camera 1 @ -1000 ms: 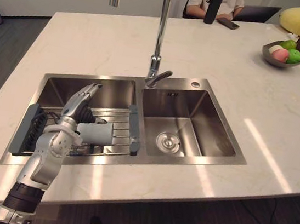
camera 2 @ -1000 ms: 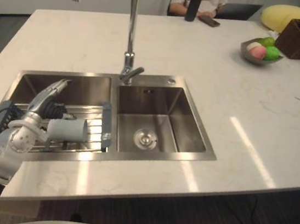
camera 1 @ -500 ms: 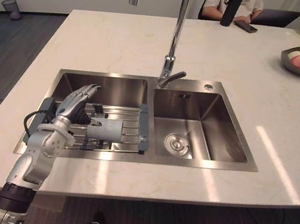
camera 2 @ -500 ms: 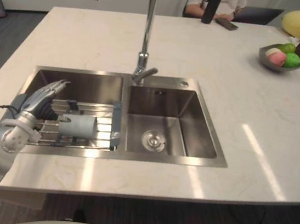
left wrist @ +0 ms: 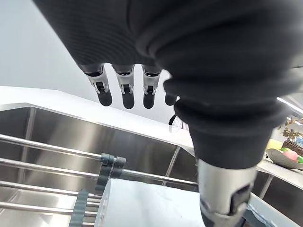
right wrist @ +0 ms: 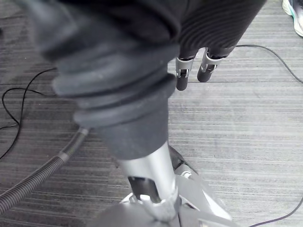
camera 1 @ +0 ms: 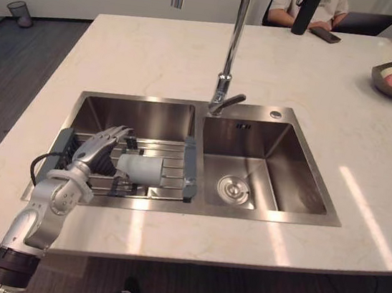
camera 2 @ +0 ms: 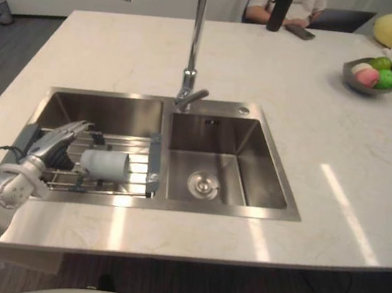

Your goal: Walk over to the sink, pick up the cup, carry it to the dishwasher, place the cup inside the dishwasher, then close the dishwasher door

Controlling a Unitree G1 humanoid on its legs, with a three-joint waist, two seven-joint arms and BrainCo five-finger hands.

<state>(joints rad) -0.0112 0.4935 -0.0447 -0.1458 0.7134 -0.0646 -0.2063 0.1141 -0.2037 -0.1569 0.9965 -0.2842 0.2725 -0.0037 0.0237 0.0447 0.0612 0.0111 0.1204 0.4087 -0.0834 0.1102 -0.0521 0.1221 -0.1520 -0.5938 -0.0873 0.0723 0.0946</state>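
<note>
While its fingers (left wrist: 124,90) stretch almost straight and a little spread, the left hand (camera 1: 92,156) hovers low over the left basin with nothing in its hold, thumb set apart from the rest. Just beside it, on the side toward the middle of the sink, the cup (camera 1: 142,168) lies on its side, pale and round-bodied, one end next to the palm and the other pointing toward the divider between the basins. From the left wrist view the cup's white wall sits under the fingertips, with open space between them; whether the palm or thumb touches it I cannot tell. The cup rests on a wire rack (camera 1: 190,169) with dark end pieces that spans the left basin from side to side. Around that, the steel sink (camera 1: 266,217) has a second, bare basin with a round drain (camera 1: 232,189), and a tall curved faucet (camera 1: 229,57) rises behind the divider. A pale marbled counter (camera 1: 332,99) surrounds everything. Far off on its right edge stands a grey bowl (camera 1: 387,78) of fruit, and at the far side a person (camera 1: 333,7) sits behind a dark bottle (camera 1: 304,9) and a phone (camera 1: 326,35). Down by the robot's side, the right hand (right wrist: 182,78) hangs with relaxed fingers above the grey striped floor (right wrist: 246,123), holding nothing.
</note>
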